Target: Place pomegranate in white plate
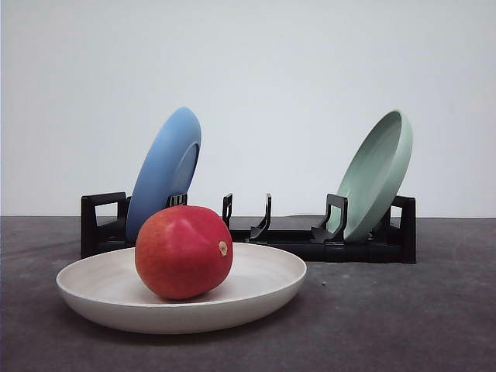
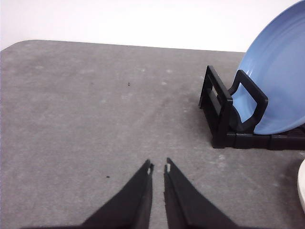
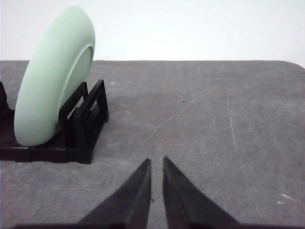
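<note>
Front view: we see the pomegranate [image 1: 184,252] resting in the white plate [image 1: 263,291], at about the plate's middle, its tan nub turned toward the right. The plate sits flat on the grey tabletop [image 1: 403,318], its far rim near a black rack [image 1: 364,246] that stands behind it. A blue plate [image 1: 167,167] leans in the rack's left end, partly hidden behind the fruit, and a green plate [image 1: 377,172] leans in its right end; the middle slots stand between them. Bare tabletop lies to the right of the white plate and in front of it, and a narrower strip to its left.

Left wrist view: we see the left pincer [image 2: 158,168] with its tips nearly together, only a thin slit between them, holding nothing, above bare tabletop. The rack's end and the blue plate stand well apart from the tips, off to one side, and a sliver of the white plate's rim shows at the picture's edge. The tabletop's far edge, with a rounded corner, meets a white wall.

Right wrist view: we see the right pincer [image 3: 157,161] likewise almost clenched and holding nothing over bare tabletop. The green plate in the rack's end stands well clear to one side; broad open surface runs to the far edge.
</note>
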Robot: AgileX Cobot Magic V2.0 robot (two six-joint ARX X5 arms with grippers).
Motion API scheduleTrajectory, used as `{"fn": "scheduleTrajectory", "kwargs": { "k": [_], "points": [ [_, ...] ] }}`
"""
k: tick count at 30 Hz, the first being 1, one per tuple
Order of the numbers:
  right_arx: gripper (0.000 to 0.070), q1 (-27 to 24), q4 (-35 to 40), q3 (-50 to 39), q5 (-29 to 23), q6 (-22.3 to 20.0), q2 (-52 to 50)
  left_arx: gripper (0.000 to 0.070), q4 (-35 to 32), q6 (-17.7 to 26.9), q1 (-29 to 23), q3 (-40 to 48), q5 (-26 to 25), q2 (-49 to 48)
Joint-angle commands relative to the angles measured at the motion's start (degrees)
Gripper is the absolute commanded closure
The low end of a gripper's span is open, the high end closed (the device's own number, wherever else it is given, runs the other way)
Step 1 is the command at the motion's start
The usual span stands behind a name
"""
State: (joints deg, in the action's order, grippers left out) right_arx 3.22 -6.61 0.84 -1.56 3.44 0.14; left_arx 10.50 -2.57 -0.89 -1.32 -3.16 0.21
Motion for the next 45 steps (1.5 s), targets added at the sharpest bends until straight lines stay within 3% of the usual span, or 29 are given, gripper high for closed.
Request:
{"fn": "scheduleTrajectory", "kwargs": {
  "k": [1, 45],
  "points": [
    [0.066, -0.02, 0.61, -0.22, 0.0, 0.61, 0.07, 0.0674, 0.11, 0.39, -0.05, 0.63, 0.02, -0.02],
    [0.066, -0.02, 0.61, -0.22, 0.0, 0.61, 0.07, 0.0674, 0.11, 0.39, -0.07, 0.63, 0.02, -0.02]
  ]
}}
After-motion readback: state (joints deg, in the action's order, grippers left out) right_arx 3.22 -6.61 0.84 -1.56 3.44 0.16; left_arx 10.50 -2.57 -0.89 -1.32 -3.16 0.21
